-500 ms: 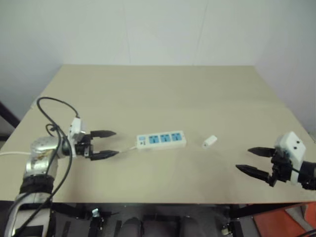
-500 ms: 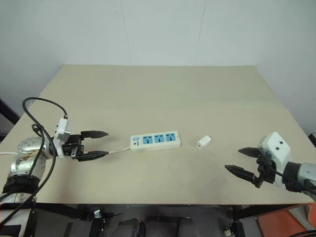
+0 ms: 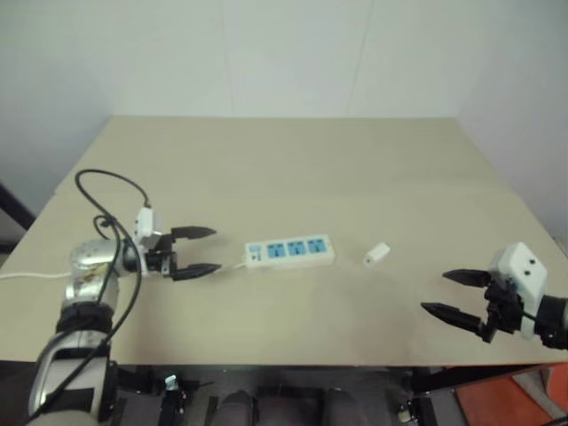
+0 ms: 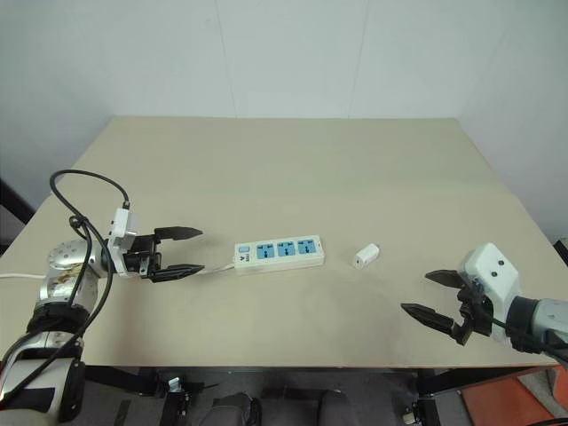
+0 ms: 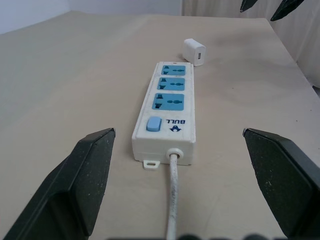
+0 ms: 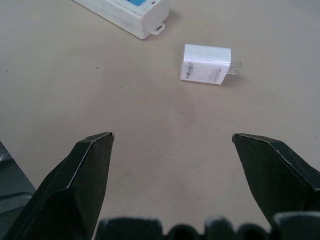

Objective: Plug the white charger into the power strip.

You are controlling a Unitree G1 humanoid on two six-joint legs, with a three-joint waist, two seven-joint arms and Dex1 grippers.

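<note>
White power strip (image 4: 279, 251) with blue sockets, white charger (image 4: 365, 256) — beige table (image 4: 293, 169), black-fingered pincers.

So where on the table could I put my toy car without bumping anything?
The whole far half of the table, behind the power strip, is bare. The near edge between the left gripper and right gripper is bare too. It gets crowded around the strip and white charger.

White charger (image 4: 366, 256) (unplugged) beside power strip (image 4: 279, 251)
</note>
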